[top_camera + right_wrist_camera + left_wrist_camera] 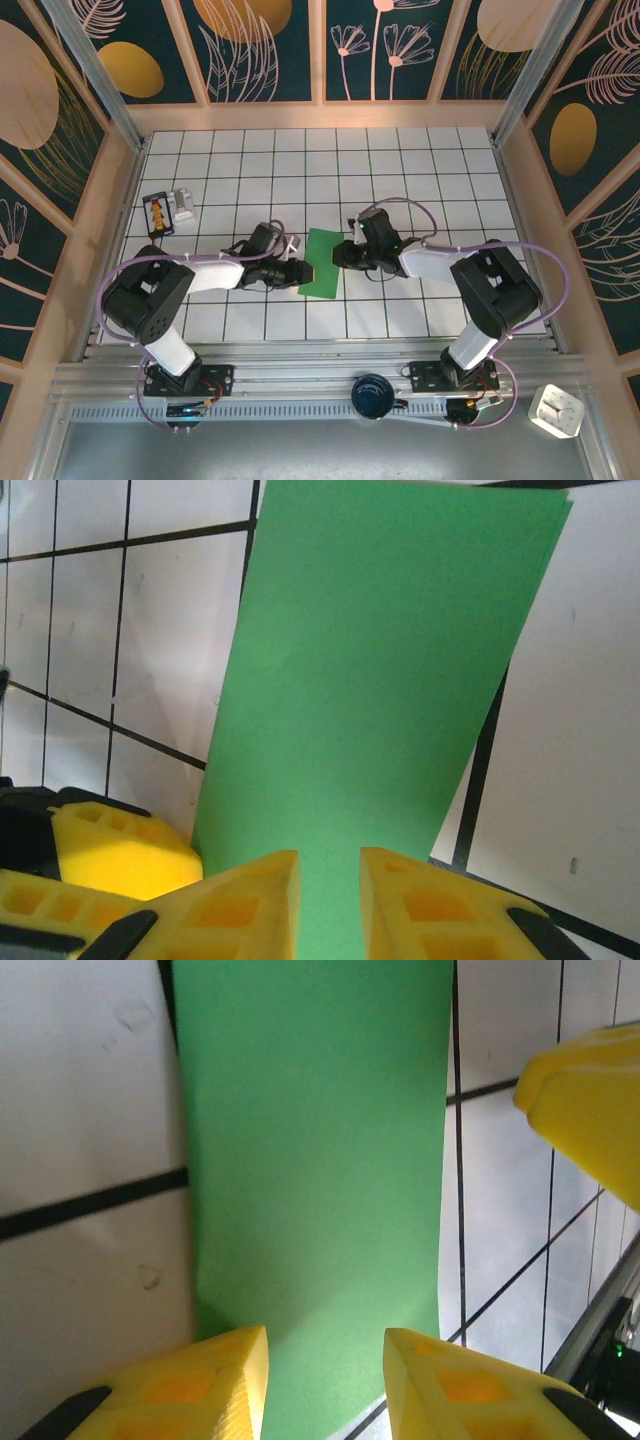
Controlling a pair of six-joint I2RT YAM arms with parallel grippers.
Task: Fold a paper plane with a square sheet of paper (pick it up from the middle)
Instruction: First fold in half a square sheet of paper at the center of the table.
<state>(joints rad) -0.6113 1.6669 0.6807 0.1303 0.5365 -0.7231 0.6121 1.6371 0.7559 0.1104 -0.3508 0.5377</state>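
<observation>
The square sheet of paper (322, 263) lies on the tiled table as a narrow green rectangle, apparently folded in half. My left gripper (300, 270) sits at its left edge and my right gripper (343, 253) at its right edge. In the left wrist view the paper (310, 1160) runs away from my left gripper (325, 1360), whose yellow jaws stand apart above the paper's near end. In the right wrist view my right gripper (330, 890) has a narrow gap between its jaws over the paper (390, 660). Each wrist view also catches a yellow finger of the other gripper (590, 1100) (120, 855).
A small black box (157, 213) and a white item (183, 205) lie at the table's left. A dark round object (372, 395) sits on the front rail, and a white object (556, 410) at the bottom right. Wooden walls (320, 115) enclose the table.
</observation>
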